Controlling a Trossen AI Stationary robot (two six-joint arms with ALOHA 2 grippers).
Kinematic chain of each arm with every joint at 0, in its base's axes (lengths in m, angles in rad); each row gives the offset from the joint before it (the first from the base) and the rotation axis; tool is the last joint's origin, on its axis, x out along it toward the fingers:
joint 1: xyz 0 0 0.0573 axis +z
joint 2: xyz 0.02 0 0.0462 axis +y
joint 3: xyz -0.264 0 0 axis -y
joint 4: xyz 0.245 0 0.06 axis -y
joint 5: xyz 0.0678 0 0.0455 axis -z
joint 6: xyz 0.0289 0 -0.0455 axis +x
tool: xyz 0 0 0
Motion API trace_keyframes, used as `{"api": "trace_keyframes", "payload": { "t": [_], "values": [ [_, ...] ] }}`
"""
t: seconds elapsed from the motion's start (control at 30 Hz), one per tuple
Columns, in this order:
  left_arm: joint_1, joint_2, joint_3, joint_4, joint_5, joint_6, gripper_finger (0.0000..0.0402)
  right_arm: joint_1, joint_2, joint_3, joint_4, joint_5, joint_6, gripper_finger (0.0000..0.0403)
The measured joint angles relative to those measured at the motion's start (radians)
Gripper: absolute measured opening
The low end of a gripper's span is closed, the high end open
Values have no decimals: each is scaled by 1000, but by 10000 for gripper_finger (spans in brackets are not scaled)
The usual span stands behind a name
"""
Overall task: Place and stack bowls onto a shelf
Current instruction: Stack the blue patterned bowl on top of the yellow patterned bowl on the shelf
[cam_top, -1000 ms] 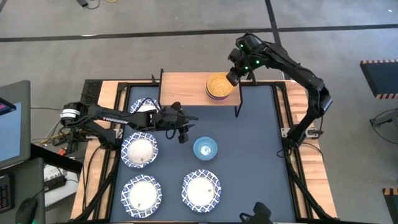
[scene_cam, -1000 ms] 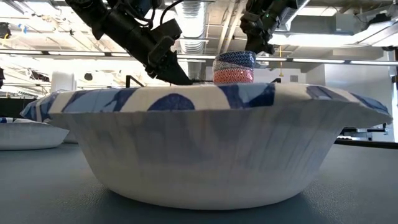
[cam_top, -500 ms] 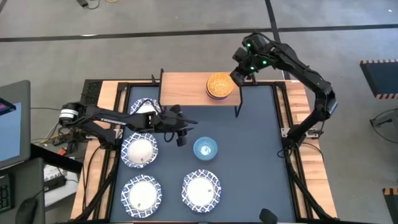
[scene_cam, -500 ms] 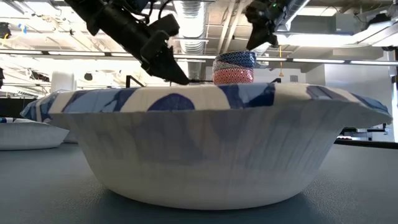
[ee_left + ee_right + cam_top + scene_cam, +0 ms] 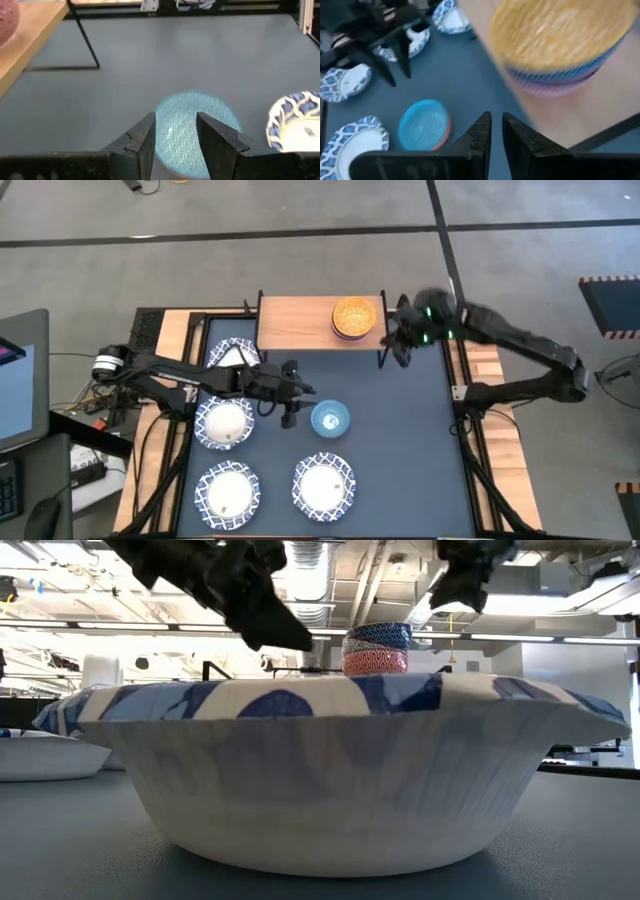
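Note:
The shelf [image 5: 298, 325] stands at the table's far edge. Near its right end sits a stack of small bowls [image 5: 354, 318], yellow on top, grey-blue and red beneath [image 5: 377, 650]. The light blue bowl [image 5: 330, 418] rests on its base mid-table. Several white blue-rimmed bowls [image 5: 224, 423] lie on the table's left and near parts. My left gripper [image 5: 290, 406] hovers open at the light blue bowl's left side [image 5: 192, 125]; I cannot tell whether it touches. My right gripper [image 5: 400, 348], open by a narrow gap [image 5: 497, 131], is off the shelf's right end, holding nothing.
The shelf's thin black legs [image 5: 381, 358] stand close to my right gripper. One white bowl [image 5: 232, 355] lies under the left arm, two more [image 5: 323, 485] near the table's near edge. The table's right half [image 5: 410, 440] is bare dark surface.
My right gripper has drawn back from the stack on the shelf, swinging toward the table's right and near side and coming beside the shelf's right end; the stack has stayed put. My left gripper has shifted slightly toward the light blue bowl.

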Motion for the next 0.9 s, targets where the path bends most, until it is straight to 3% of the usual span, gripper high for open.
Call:
{"api": "trace_keyframes", "payload": {
  "t": [0.23,0.47,0.67,0.9],
  "values": [
    [9,115,9,35,68,-33,128,238,-169,-290,228,101,129,73],
    [14,250,99,-20,64,-34,128,415,-171,-369,292,324,139,85],
    [22,329,220,-254,-111,-31,128,460,-105,-370,330,452,137,149],
    [32,334,249,-326,-104,-51,123,449,12,-371,377,447,137,215]
  ]
}}
